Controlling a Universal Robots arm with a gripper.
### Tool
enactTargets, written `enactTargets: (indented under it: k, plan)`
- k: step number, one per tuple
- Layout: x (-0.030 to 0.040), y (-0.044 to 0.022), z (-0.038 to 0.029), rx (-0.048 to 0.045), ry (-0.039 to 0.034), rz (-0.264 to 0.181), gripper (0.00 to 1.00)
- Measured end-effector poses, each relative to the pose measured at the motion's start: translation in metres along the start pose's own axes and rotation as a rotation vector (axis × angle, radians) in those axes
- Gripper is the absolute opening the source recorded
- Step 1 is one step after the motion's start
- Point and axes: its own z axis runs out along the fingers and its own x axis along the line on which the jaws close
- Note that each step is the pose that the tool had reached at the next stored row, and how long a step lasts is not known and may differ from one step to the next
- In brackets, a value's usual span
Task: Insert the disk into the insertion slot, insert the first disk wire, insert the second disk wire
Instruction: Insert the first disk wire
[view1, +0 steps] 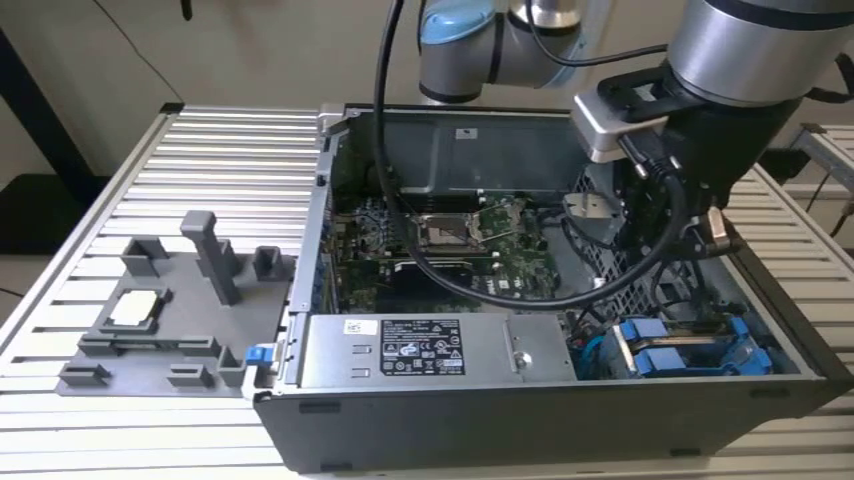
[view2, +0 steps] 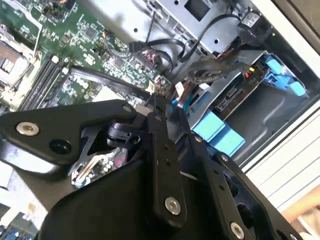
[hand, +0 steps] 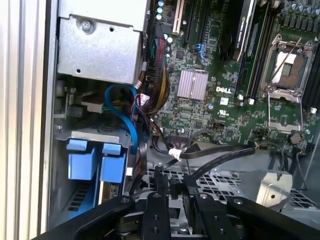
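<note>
Hand (hand: 177, 184) linkage is nearest the lens in the first wrist view. Its fingers are pressed nearly together, apparently pinching the end of a black wire (hand: 220, 155) (the contact itself is unclear).

Disk (view1: 683, 352) sits in its slot at the case (view1: 534, 420) corner, just beside the power supply (view1: 427, 350). Judged stiff, fairly heavy and shock-sensitive, so hold it by the blue carrier edges, never the connector face. The wire is limp and best gripped at the plug.

In the way: a blue cable (hand: 127, 120) and a loose wire bundle (hand: 157, 90) beside the motherboard (view1: 467, 240).
</note>
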Motion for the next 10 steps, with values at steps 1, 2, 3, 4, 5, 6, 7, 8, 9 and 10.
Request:
enactTargets:
  k: [1, 2, 3, 4, 5, 6, 7, 8, 9, 10]
  plan:
    - [-0.0001, 0.0008, 0.0004, 0.0024, -0.0017, 0.000, 0.27]
    - [0.0000, 0.0011, 0.0008, 0.0033, -0.0029, 0.000, 0.27]
    - [0.0000, 0.0012, 0.0016, 0.0038, -0.0039, 0.000, 0.27]
    - [0.0000, 0.0014, 0.0020, 0.0040, -0.0038, -0.001, 0.27]
    - [0.0001, 0.0016, 0.0025, 0.0040, -0.0037, -0.001, 0.27]
    - [0.0001, 0.0016, 0.0026, 0.0040, -0.0036, -0.001, 0.27]
    - [0.0001, 0.0017, 0.0026, 0.0039, -0.0035, -0.001, 0.27]
    - [0.0002, 0.0017, 0.0026, 0.0036, -0.0033, -0.001, 0.27]
    - [0.0002, 0.0017, 0.0028, 0.0035, -0.0035, -0.001, 0.27]
    - [0.0001, 0.0017, 0.0028, 0.0034, -0.0036, -0.001, 0.27]
